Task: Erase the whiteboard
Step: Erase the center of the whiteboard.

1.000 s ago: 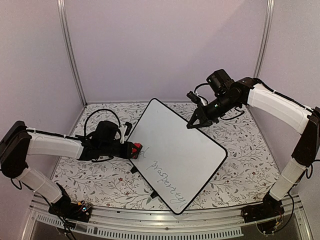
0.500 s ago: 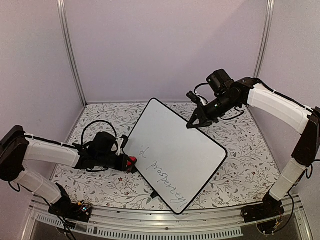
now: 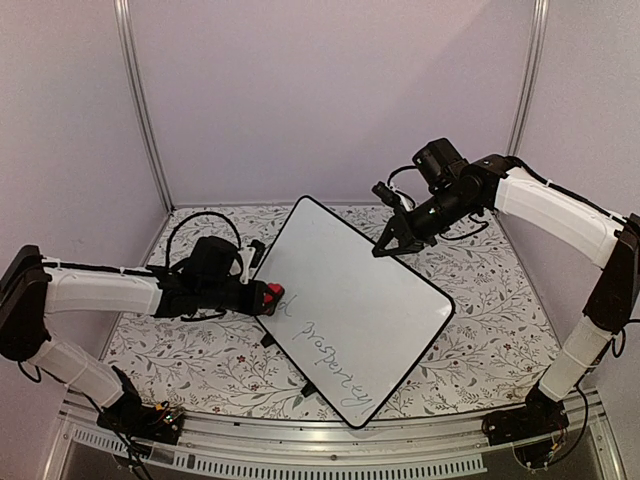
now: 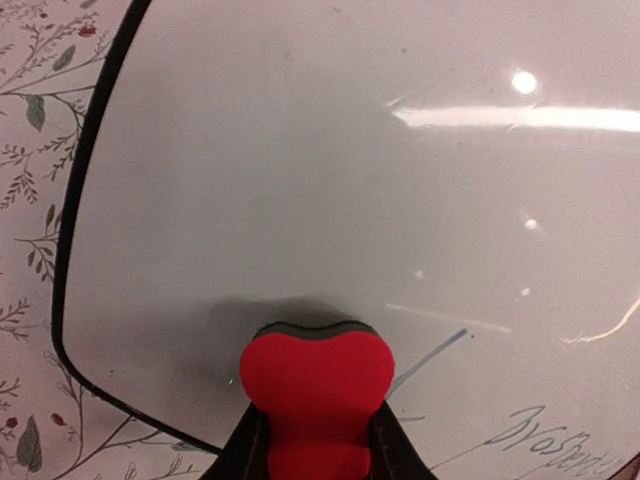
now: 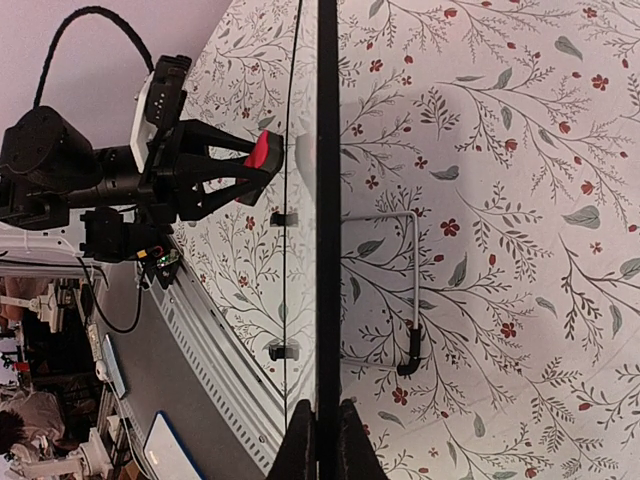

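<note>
Whiteboard (image 3: 352, 285), pinched at 1 o'clock by the right hand (image 3: 383, 249), needs the eraser (image 4: 317, 385) clamped in the left hand (image 3: 263, 298) swept flat toward the 7 o'clock writing (image 3: 335, 358).

White-shelled arms (image 3: 100, 290); black joints (image 3: 440, 160); looping black cables (image 5: 93, 11).

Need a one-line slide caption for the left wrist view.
Left hand holds a red eraser block against the white, black-rimmed whiteboard, near thin dark cursive handwriting.
</note>
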Motion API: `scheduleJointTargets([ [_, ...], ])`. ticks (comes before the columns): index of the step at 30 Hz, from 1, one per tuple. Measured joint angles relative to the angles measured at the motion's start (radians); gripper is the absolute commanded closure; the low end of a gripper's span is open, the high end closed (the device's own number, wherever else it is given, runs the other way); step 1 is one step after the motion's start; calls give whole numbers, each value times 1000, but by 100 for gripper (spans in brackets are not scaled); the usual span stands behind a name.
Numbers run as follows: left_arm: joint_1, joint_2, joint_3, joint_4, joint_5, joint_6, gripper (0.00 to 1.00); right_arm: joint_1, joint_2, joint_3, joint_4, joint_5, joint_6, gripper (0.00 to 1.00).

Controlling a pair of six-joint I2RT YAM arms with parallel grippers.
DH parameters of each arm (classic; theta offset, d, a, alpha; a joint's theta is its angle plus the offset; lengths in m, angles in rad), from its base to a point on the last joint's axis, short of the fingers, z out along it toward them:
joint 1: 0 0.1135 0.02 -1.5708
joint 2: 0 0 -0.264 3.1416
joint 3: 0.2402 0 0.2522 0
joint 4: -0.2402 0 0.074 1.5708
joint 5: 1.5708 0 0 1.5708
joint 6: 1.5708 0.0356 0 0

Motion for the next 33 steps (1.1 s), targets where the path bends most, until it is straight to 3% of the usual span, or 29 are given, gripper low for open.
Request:
scheduleJointTargets([
  [11, 8, 97, 103, 4, 24, 36, 100, -4, 0, 0, -12, 11, 16, 100],
  [33, -31, 32, -103, 110, 54, -18, 100, -4, 0, 2, -12, 8, 16, 100],
])
